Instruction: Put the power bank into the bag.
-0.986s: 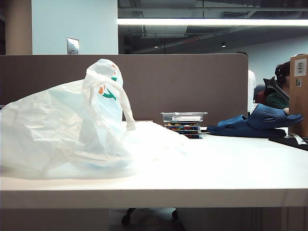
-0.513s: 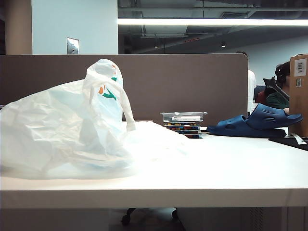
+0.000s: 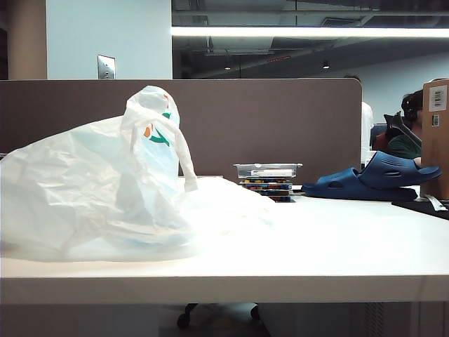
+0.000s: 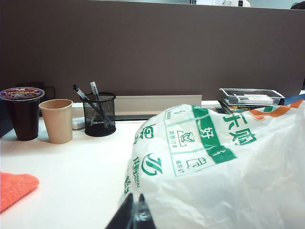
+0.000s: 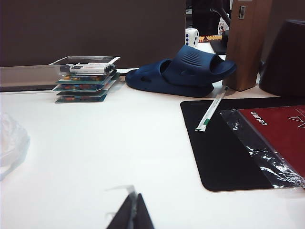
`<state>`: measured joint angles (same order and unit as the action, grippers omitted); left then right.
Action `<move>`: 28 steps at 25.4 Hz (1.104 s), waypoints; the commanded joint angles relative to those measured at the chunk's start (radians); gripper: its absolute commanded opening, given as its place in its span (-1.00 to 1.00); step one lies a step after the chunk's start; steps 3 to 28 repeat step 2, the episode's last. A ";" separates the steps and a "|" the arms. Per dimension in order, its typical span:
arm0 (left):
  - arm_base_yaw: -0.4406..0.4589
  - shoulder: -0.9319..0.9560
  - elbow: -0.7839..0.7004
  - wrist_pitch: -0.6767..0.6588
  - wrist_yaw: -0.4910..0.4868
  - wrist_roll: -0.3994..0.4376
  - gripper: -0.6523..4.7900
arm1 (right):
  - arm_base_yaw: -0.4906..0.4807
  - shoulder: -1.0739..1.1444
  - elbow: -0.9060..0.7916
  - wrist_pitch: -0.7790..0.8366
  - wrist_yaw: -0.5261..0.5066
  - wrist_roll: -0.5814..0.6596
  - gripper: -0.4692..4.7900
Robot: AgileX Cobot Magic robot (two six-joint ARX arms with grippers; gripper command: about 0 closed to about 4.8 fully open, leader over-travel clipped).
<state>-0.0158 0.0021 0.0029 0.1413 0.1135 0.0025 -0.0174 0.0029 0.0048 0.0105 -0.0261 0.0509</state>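
Left pincer (image 4: 133, 215) is closed on nothing, low over the counter (image 3: 337, 246) beside the bag (image 3: 105, 189). Right pincer (image 5: 132, 214) is likewise closed and empty. Clear boxes (image 3: 267, 179) and blue clog (image 3: 375, 179) sit at the bag's three o'clock. The power bank cannot be seen. Nothing has shifted since the earlier frames.

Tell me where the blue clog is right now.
The blue clog sits at the far right of the table in the exterior view, right of the stacked clear boxes, left of the brown cardboard box.
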 commanded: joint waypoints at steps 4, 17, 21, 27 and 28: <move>0.000 0.000 0.004 0.009 0.003 -0.003 -0.78 | -0.001 -0.005 -0.005 0.014 0.002 0.001 -0.85; 0.000 0.000 0.004 0.009 0.003 -0.003 -0.78 | -0.001 -0.005 -0.005 0.014 0.002 0.001 -0.85; 0.000 0.000 0.004 0.009 0.003 -0.003 -0.78 | -0.001 -0.005 -0.005 0.014 0.002 0.001 -0.85; 0.000 0.000 0.004 0.009 0.003 -0.003 -0.78 | -0.001 -0.005 -0.005 0.014 0.002 0.001 -0.85; 0.000 0.000 0.004 0.009 0.003 -0.003 -0.78 | -0.001 -0.005 -0.005 0.014 0.002 0.001 -0.85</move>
